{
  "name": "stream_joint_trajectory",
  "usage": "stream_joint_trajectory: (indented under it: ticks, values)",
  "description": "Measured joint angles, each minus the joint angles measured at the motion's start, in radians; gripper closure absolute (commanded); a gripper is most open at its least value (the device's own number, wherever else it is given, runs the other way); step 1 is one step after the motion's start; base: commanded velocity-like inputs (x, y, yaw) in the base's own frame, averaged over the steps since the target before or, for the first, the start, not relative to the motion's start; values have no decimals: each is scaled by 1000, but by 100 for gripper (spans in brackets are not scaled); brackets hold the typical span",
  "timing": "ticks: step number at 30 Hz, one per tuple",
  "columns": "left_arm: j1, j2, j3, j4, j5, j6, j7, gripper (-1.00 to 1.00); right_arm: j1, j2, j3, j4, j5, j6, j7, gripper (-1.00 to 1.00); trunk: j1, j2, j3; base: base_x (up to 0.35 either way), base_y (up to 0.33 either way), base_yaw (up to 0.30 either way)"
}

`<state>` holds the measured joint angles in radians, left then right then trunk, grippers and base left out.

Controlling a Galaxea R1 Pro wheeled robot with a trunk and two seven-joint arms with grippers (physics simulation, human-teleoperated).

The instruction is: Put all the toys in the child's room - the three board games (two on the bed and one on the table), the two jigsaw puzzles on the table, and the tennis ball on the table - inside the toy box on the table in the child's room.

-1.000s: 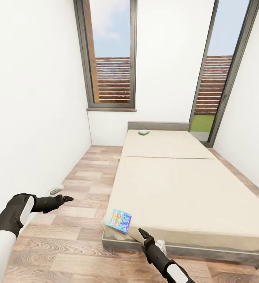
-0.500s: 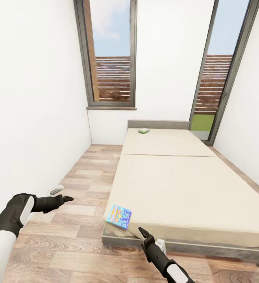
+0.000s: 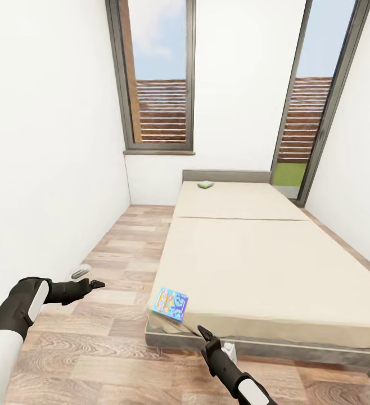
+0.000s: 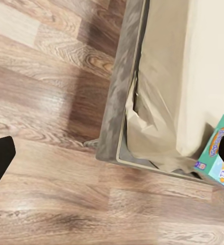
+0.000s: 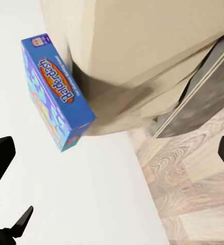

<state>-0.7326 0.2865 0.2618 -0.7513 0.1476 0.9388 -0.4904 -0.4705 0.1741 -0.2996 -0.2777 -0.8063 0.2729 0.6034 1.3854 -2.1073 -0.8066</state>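
Blue board game [image 3: 170, 304] leans at the near left corner of the bed [image 3: 252, 253], overhanging it and handy to the right gripper [image 3: 206, 336] just beside, jaws spread; left gripper [image 3: 95, 284] likewise spread over floor.

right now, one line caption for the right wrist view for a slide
Blue board game on the bed's corner, seen past open right gripper.

Two board games lie on one bed [image 3: 264, 264]: one blue box [image 3: 170, 304] at the bed's near corner and one white-green box [image 3: 207, 184] by its headboard. Two tall windows stand behind the bed.
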Motion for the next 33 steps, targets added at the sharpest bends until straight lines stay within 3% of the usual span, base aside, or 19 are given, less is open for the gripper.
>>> stream_joint_trajectory:
  ticks: [5,17,33]
  values:
    - [0,-1,-2,0,1,0,0,-100,0,0,0,0,0,0,0,-100,19,-35,-16,0,0,0]
    - [0,-3,-2,0,0,-1,1,-100,0,0,0,1,0,0,0,-100,19,-35,-16,0,0,0]
    - [0,-1,-1,0,-1,-1,1,-100,0,0,0,1,0,-3,1,-100,81,-147,-66,0,0,0]
